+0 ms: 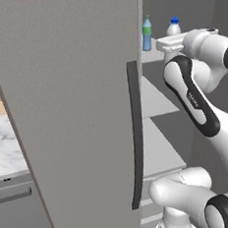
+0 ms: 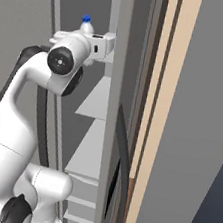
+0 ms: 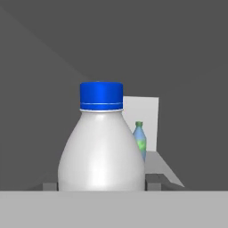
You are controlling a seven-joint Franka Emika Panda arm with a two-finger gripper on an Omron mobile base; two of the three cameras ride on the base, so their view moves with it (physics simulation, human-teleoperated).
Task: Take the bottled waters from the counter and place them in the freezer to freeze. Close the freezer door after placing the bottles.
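The freezer stands open, its grey freezer door [image 1: 71, 115] swung out at the left with its dark bar handle [image 1: 136, 133]. My gripper [image 3: 101, 185] reaches in at the top shelf, and both fingers rest against the sides of the white bottled water [image 3: 101, 151] with the blue cap, which stands upright between them. That bottle [image 1: 174, 27] [image 2: 86, 25] shows just above my hand. The blue bottled water [image 1: 147, 34] [image 3: 140, 140] with the green cap stands upright further back on the same shelf, apart from the gripper.
White shelves [image 1: 154, 99] [image 2: 97, 99] step down below my arm inside the freezer. The other grey door's edge [image 2: 113, 108] and its dark handle [image 2: 121, 160] stand close on the right. A stretch of the marble counter [image 1: 5, 146] shows at the far left.
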